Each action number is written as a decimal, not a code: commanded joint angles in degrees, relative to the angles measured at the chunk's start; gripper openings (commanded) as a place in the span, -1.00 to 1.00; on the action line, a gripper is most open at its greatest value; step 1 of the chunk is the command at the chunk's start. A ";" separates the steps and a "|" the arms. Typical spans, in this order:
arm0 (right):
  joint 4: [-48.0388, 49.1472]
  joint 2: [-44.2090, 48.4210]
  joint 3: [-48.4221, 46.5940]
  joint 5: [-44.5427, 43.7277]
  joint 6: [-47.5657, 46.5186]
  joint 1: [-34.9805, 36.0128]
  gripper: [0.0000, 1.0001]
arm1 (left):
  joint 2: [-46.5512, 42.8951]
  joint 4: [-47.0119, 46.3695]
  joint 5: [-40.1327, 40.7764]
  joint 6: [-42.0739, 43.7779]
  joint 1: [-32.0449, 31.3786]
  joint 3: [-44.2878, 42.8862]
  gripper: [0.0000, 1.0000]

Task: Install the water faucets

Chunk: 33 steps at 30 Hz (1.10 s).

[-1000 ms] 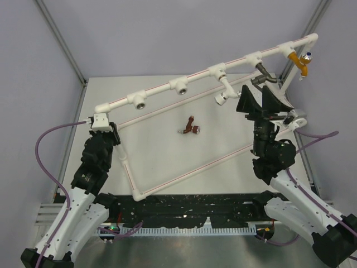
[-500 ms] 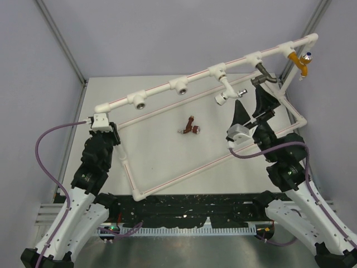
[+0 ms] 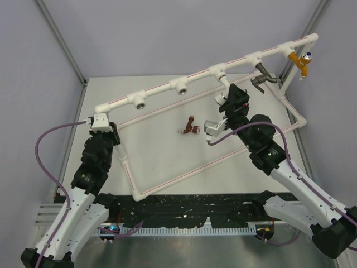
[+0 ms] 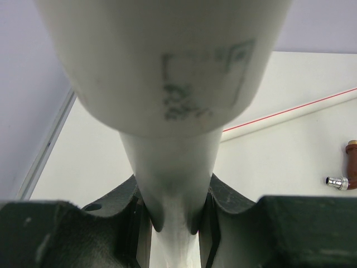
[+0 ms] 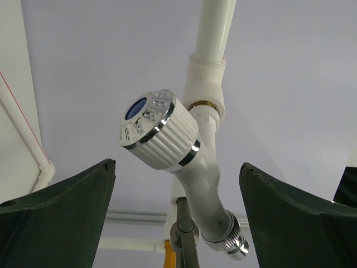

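Observation:
The white faucet (image 5: 192, 167) with a blue-and-silver knob (image 5: 156, 129) hangs screwed into a tee of the white pipe frame (image 3: 167, 86). My right gripper (image 5: 177, 167) is open, its two fingers either side of this faucet and apart from it; in the top view it (image 3: 234, 99) covers most of the faucet (image 3: 221, 99). The reddish-brown faucet (image 3: 191, 127) lies loose on the table inside the frame and shows at the right edge of the left wrist view (image 4: 350, 159). My left gripper (image 3: 104, 124) is shut on the frame's corner pipe (image 4: 167, 84).
A grey faucet (image 3: 262, 78) and a yellow faucet (image 3: 298, 61) hang from the top pipe at the right. Two open tee sockets (image 3: 139, 101) face forward on the left half of the pipe. The frame's lower bars (image 3: 184, 174) cross the table (image 3: 150, 151).
My right arm has swung left from the frame's right side, turned its wrist, and brought its open fingers around the white faucet. The left arm and the reddish-brown faucet have not moved.

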State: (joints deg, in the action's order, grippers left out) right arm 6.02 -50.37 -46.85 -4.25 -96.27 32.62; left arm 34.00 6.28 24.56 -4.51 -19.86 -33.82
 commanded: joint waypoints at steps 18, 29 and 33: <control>32.87 -4.56 -0.97 11.54 56.83 0.07 -0.33 | -0.16 3.30 -0.03 4.25 -0.09 -1.16 -1.00; 58.40 -8.60 1.32 -19.43 137.81 -0.01 -0.66 | -0.16 3.38 -0.04 4.25 -0.09 -1.07 -1.00; 52.62 -6.94 2.11 -31.68 154.78 -0.01 -0.64 | -0.25 3.30 -0.03 4.25 -0.09 -1.07 -1.00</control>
State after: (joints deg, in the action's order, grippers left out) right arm 43.62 -60.53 -42.41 -21.96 29.50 31.97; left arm 33.39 6.94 26.41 -4.51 -19.44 -33.82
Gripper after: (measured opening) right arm 0.360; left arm 0.343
